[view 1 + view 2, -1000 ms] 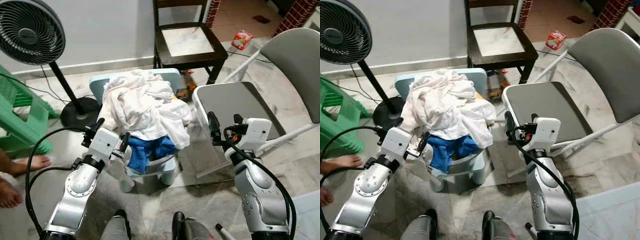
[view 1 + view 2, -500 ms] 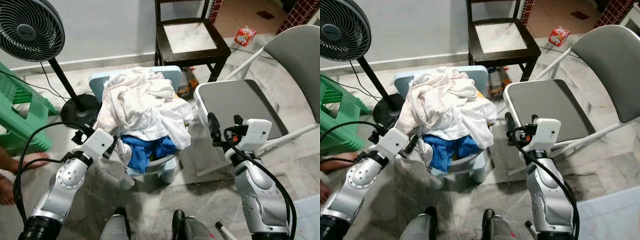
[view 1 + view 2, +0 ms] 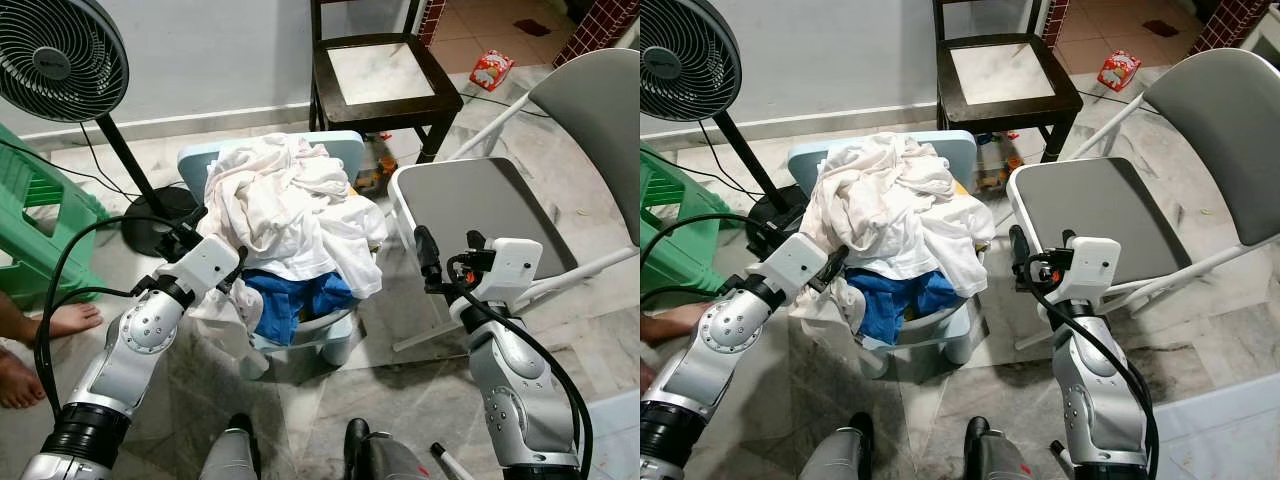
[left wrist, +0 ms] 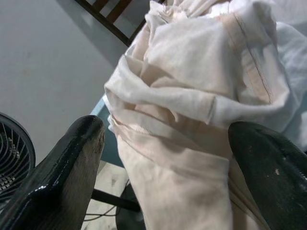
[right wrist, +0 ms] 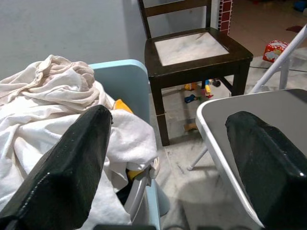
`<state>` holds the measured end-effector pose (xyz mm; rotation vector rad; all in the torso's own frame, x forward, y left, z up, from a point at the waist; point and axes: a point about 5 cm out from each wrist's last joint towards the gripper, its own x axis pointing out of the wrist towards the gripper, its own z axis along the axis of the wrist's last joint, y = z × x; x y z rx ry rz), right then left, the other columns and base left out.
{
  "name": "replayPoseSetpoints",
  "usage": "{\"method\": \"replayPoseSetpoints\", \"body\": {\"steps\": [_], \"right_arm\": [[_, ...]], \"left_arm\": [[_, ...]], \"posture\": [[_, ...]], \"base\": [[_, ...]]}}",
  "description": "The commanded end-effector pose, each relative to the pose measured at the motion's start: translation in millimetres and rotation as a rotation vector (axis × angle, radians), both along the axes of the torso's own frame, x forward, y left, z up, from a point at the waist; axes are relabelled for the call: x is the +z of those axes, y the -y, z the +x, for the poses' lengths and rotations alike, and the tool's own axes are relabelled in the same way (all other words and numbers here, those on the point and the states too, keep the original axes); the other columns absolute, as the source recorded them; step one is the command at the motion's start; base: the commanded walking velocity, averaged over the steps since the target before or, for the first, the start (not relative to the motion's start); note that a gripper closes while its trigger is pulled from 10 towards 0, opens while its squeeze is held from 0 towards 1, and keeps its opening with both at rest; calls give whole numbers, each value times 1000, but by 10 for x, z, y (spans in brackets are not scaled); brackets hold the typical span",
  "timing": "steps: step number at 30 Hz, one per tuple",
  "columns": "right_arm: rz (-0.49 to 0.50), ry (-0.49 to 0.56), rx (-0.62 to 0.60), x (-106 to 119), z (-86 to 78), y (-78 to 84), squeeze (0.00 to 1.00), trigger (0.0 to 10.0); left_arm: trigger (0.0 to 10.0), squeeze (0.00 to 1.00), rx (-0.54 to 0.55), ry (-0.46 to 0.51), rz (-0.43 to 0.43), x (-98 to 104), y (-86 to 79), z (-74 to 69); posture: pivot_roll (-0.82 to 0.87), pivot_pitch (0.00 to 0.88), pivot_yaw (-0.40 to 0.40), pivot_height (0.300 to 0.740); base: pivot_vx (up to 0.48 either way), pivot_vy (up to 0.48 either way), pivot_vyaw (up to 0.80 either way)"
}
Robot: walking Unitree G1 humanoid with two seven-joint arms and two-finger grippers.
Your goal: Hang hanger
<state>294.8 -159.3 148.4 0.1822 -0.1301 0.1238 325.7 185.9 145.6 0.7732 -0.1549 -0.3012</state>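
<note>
A heap of white clothes (image 3: 290,205) lies on a light blue plastic chair (image 3: 345,150), with a blue garment (image 3: 295,297) showing under its front. My left gripper (image 3: 215,245) is open at the heap's left side. In the left wrist view a cream fold of cloth (image 4: 192,96) sits between and just beyond its fingers (image 4: 72,158). My right gripper (image 3: 448,243) is open and holds nothing, hovering at the front left corner of a grey folding chair (image 3: 480,205). I see no hanger.
A standing fan (image 3: 60,60) and a green plastic stool (image 3: 40,240) are at the left. A dark wooden chair (image 3: 385,75) stands behind the blue one, with small toys (image 3: 375,175) beneath it. A person's bare feet (image 3: 60,322) are on the floor at the far left.
My left gripper has risen and moved forward, up against the left side of the clothes heap. The right arm has stayed in place.
</note>
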Motion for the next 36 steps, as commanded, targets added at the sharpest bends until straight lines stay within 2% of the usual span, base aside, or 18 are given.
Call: {"method": "replayPoseSetpoints", "body": {"steps": [1,3,5,7,10,12,15,17,18,19,20,22,26,29,33,36], "right_arm": [[-4,2,-6,7,-33,11,0,10000],[-3,1,-3,7,-23,-3,0,10000],[-3,1,-3,8,-23,-4,0,10000],[-3,2,-4,12,-21,-4,0,10000],[-4,4,-7,15,-22,0,0,10000],[-3,3,-18,9,-32,15,0,10000],[-3,2,-20,2,-40,16,0,10000],[-1,0,-22,-8,-47,12,0,10000],[-2,-1,-20,-8,-44,7,0,10000],[-2,-1,-20,-8,-44,7,0,10000],[-2,-1,-20,-6,-38,4,0,10000],[-3,0,-17,0,-18,2,0,10000],[-5,4,-8,17,1,-8,0,10000],[-7,3,1,19,12,-20,0,10000],[-7,4,4,23,17,-32,0,10000],[-6,4,6,23,22,-47,0,10000]], "left_arm": [[10000,0,-10,-21,4,-71,23,-11],[10000,0,-63,-30,20,-99,152,36],[10000,0,-70,-29,25,-100,168,41],[10000,0,-115,-9,75,-71,252,71],[10000,0,-117,-2,67,-31,276,95],[10000,0,-73,7,-42,13,273,111],[10000,0,-23,3,-161,9,261,105],[10000,0,30,12,-349,6,286,58],[10000,0,92,6,-505,-9,284,31],[10000,0,92,6,-505,-9,284,31],[10000,0,135,-7,-608,-34,281,14],[10000,0,139,-55,-711,-106,323,-22],[10000,0,140,-72,-759,-137,347,-32],[10000,0,164,-75,-794,-117,293,16],[10000,0,168,-64,-796,-73,259,62],[10000,0,171,-42,-789,20,215,148]], "posture": [[186,349,-37,740],[183,350,-37,740],[182,350,-36,740],[178,350,-34,740],[175,351,-30,740],[173,349,-23,740],[173,350,-21,740],[173,350,-23,740],[176,350,-26,740],[176,350,-26,740],[178,350,-27,740],[181,350,-35,740],[183,350,-38,740],[184,350,-48,740],[183,349,-48,740],[180,348,-48,740]], "base": [[0,0,0],[0,0,0],[0,0,0],[0,0,0],[0,0,0],[0,0,0],[0,0,0],[0,0,0],[0,0,0],[0,0,0],[0,0,0],[0,0,0],[0,0,0],[0,0,0],[0,0,0],[0,0,0]]}}
